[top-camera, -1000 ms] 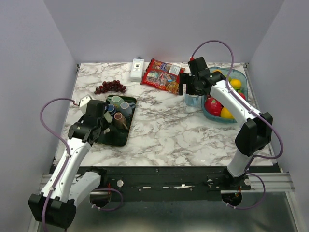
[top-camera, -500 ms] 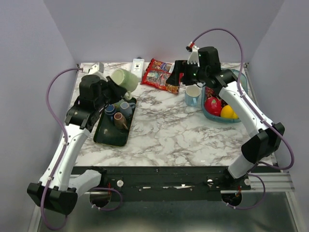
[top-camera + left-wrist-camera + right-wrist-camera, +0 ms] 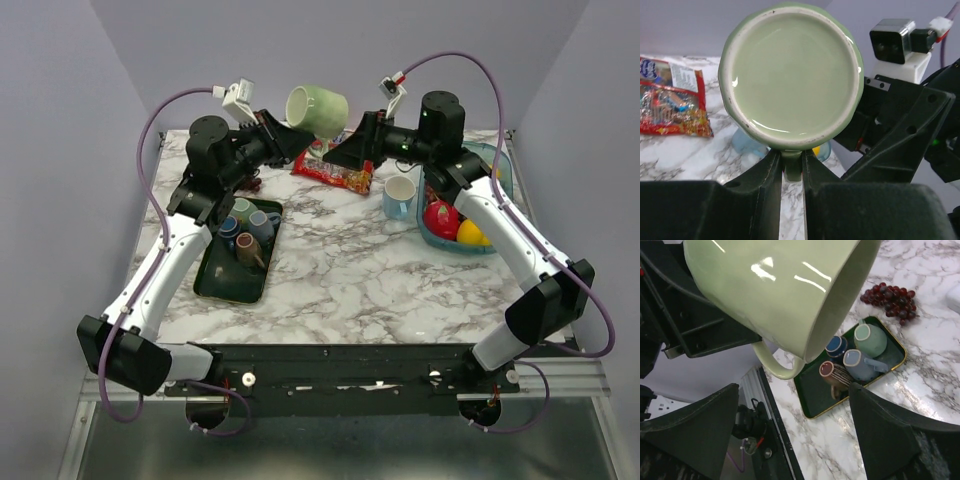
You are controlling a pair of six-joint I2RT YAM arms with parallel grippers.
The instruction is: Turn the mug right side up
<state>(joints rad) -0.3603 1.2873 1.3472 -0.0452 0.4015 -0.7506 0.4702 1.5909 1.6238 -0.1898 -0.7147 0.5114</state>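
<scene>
A pale green mug point(image 3: 318, 108) hangs in the air above the back of the table, tipped on its side. My left gripper point(image 3: 296, 133) is shut on its handle; in the left wrist view the mug's base point(image 3: 792, 75) faces the camera and the fingers point(image 3: 791, 167) pinch the handle below it. My right gripper point(image 3: 345, 152) is open and empty just right of the mug, pointing at it. In the right wrist view the mug point(image 3: 775, 290) fills the top, its mouth turned down and right, above the open right gripper point(image 3: 793, 386).
A dark green tray point(image 3: 225, 285) at the left holds several small cups point(image 3: 250, 228). A light blue mug point(image 3: 400, 197) stands upright beside a blue fruit bowl point(image 3: 448, 243). A red snack bag point(image 3: 340, 176) lies at the back. Grapes point(image 3: 892, 297) lie behind the tray.
My left arm has lifted the green mug from the tray, up and toward the back centre. My right gripper has left the blue mug and moved up and left toward the green mug.
</scene>
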